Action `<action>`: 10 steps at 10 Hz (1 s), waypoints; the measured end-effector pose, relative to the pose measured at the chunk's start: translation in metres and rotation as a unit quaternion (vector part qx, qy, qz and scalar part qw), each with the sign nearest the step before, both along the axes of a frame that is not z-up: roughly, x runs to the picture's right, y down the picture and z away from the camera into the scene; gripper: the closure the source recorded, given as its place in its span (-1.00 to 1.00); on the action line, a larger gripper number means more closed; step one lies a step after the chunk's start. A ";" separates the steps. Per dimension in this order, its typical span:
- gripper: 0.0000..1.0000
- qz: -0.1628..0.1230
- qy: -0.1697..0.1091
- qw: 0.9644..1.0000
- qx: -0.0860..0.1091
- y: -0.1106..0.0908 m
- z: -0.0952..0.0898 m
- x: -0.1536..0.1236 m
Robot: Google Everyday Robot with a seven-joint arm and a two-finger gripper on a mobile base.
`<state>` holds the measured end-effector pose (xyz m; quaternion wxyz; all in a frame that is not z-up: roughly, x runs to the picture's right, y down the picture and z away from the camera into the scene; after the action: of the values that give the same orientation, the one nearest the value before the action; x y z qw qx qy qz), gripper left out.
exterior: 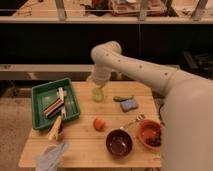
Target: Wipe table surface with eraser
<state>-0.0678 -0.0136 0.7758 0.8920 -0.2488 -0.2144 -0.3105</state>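
Camera view: the robot's gripper (95,84) hangs over the rear edge of the table (90,146), just above a small green cup (97,94), jaws spread wide and holding nothing. The striped eraser (54,107) lies in the green tray (37,91) at the table's left rear corner, beside a white brush (61,95). A clean pickup likely means swinging left, descending squarely over the eraser and clearing the brush.

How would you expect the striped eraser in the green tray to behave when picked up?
The eraser looks like a small, stiff block, so it is probably light and unlikely to roll. It lies beside the white brush, which may get nudged. The gripper is near the green cup.
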 end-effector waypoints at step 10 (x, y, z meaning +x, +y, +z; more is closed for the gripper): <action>-0.60 0.021 -0.153 0.982 -0.105 0.064 0.067 -0.243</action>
<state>-0.3110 0.0506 0.8426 0.8243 -0.2860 -0.3846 -0.3015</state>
